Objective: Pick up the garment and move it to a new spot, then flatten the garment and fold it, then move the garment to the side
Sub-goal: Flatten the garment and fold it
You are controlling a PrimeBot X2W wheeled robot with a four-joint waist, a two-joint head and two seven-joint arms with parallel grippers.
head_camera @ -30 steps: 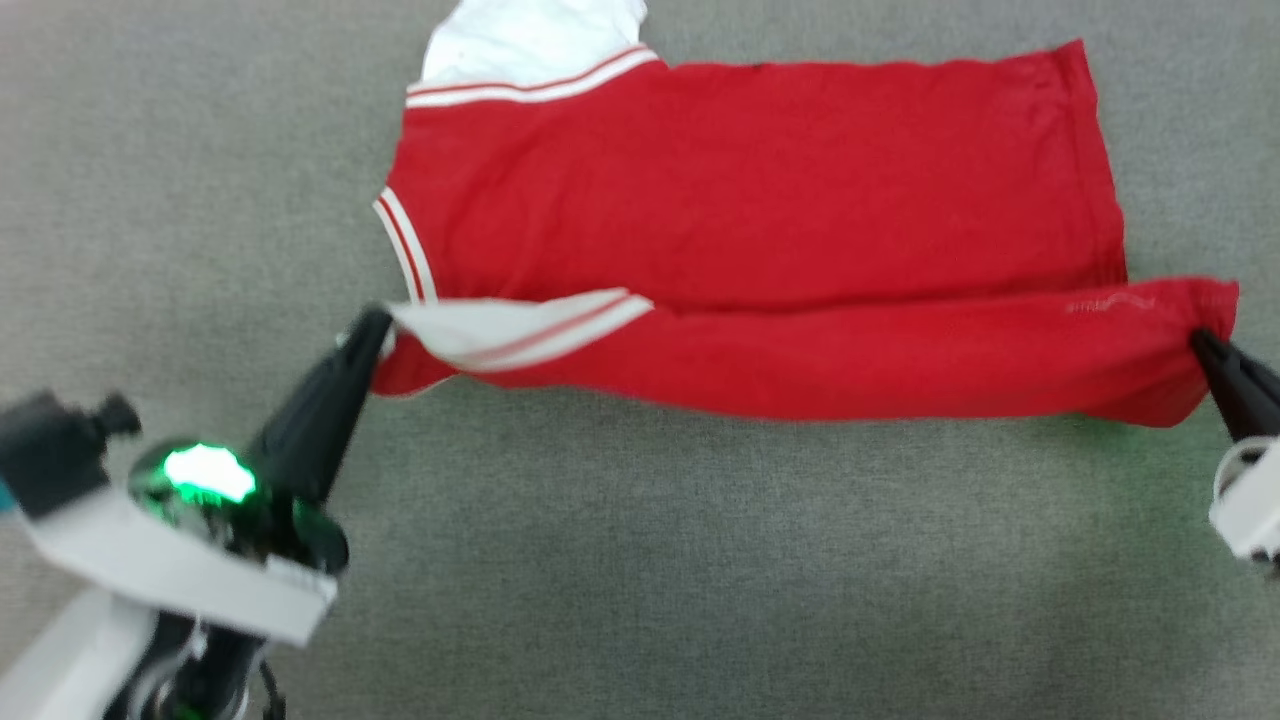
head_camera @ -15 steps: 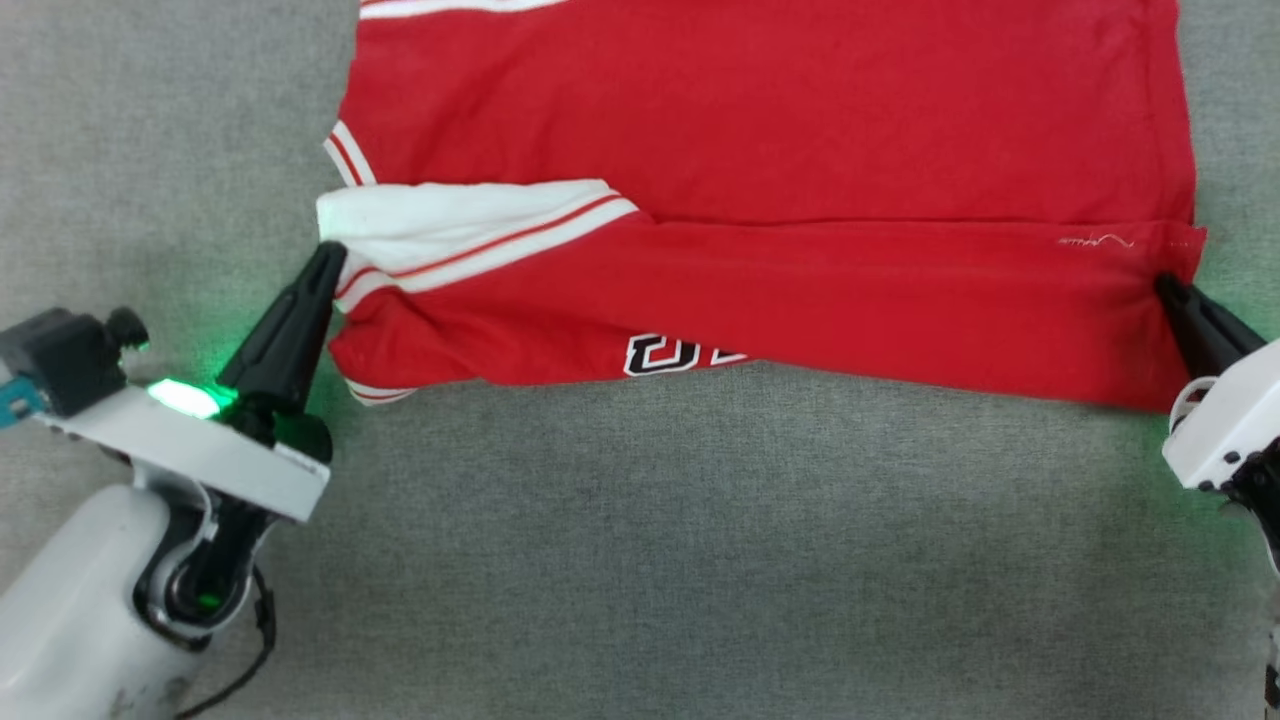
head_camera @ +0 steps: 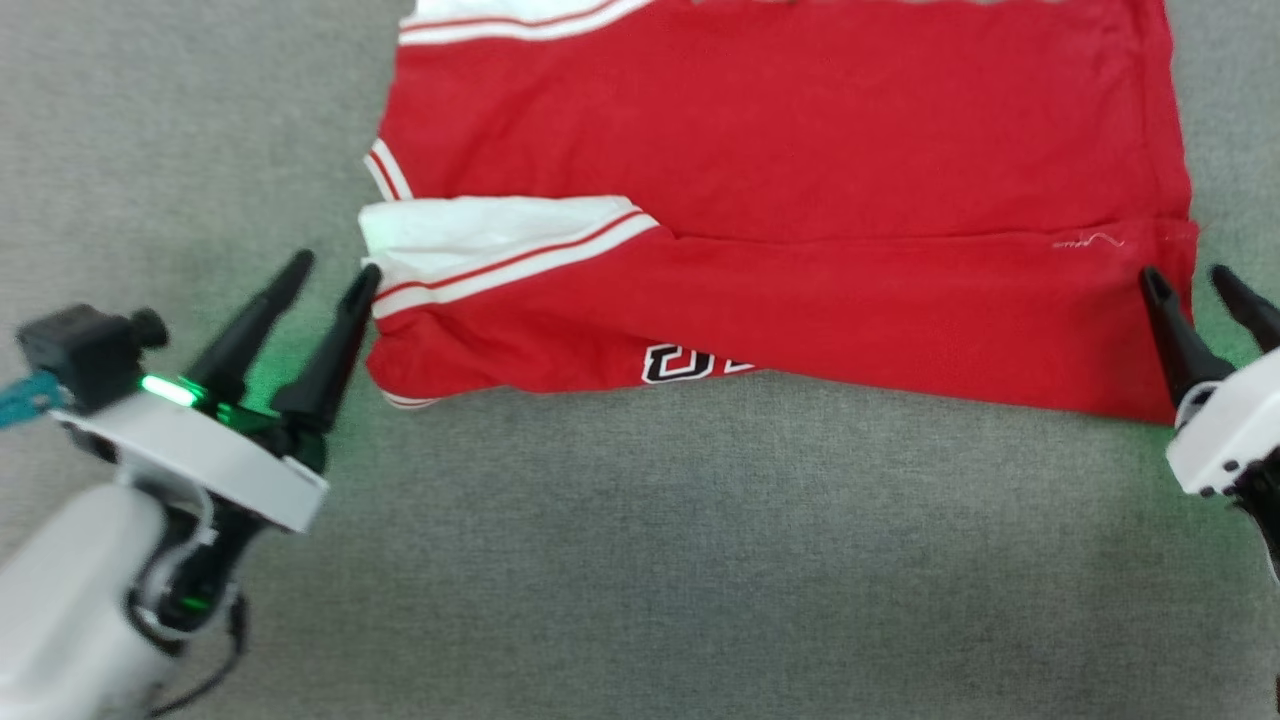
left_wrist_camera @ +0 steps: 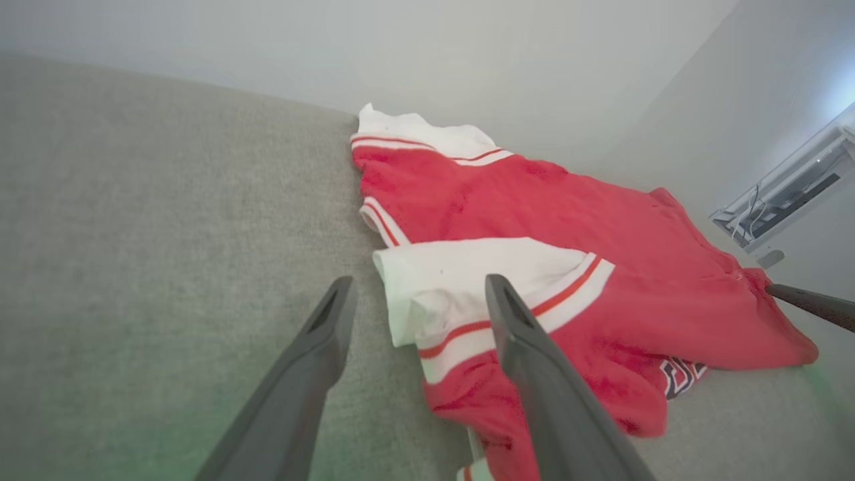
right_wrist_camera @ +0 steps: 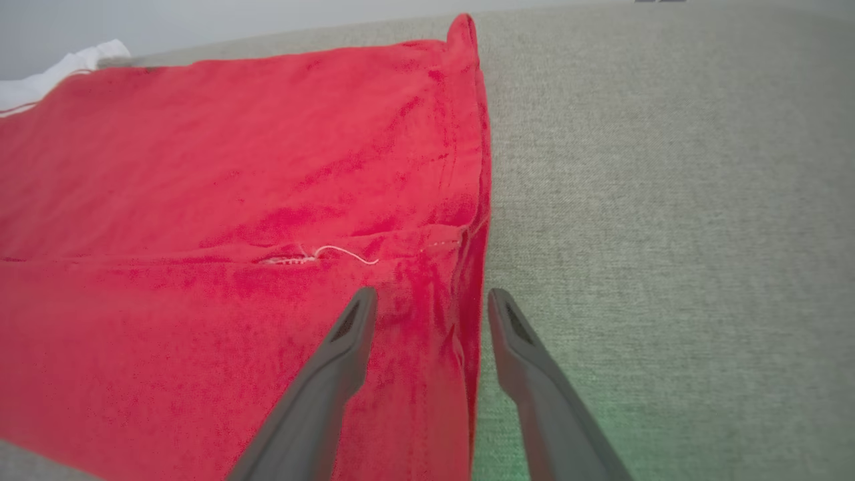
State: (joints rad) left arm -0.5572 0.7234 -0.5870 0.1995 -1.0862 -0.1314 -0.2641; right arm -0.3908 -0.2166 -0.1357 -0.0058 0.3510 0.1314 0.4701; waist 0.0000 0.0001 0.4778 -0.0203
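Note:
The garment (head_camera: 780,190), a red jersey with white striped sleeves, lies on the grey surface with its near edge folded back over itself; black-and-white lettering (head_camera: 690,362) peeks out at the fold. My left gripper (head_camera: 335,270) stands open at the garment's left end, beside the white sleeve (left_wrist_camera: 467,280), holding nothing. My right gripper (head_camera: 1185,278) is open at the red right end, its fingers straddling the garment's edge (right_wrist_camera: 461,267) without pinching it.
Grey carpet-like surface (head_camera: 640,560) spreads wide in front of the garment and to both sides. A pale wall (left_wrist_camera: 467,60) rises behind its far edge, with a white fixture (left_wrist_camera: 781,200) at the far right of the left wrist view.
Both grippers have let go of the garment's ends and opened. The lifted near edge has dropped onto the surface as a fold. The head camera has shifted.

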